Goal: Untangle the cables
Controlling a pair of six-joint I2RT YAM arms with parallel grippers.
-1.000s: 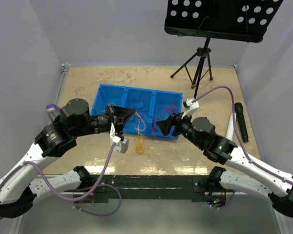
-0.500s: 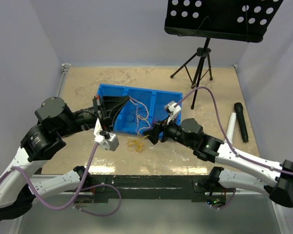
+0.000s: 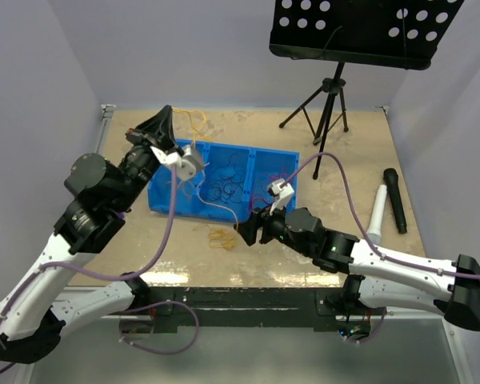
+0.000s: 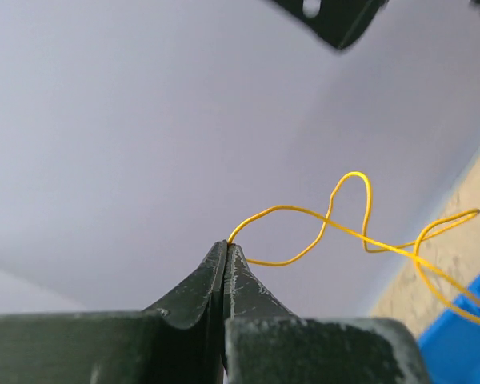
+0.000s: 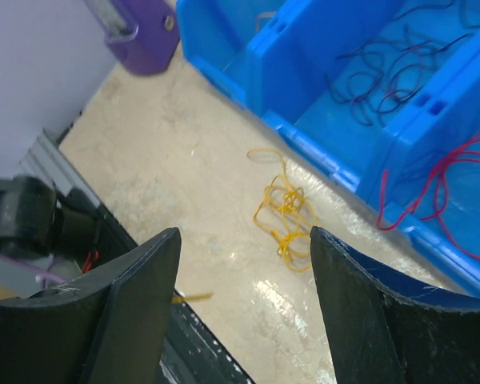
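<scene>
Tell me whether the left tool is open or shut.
Shut: the left tool pinches a yellow wire, jaws pressed together.

In the left wrist view the yellow cable (image 4: 328,223) vanishes between the pressed-together fingers of the left claw (image 4: 226,256), so we cannot see its end. Its far loops run off the right edge over a corner of the blue bin (image 4: 472,352), which is itself cropped. From the right wrist, the red cable (image 5: 432,166) leaves by the right edge. From above, the dark cables (image 3: 224,190) in the bin are too fine to separate; they may be several strands. The top edge cuts the music stand (image 3: 360,28).
</scene>
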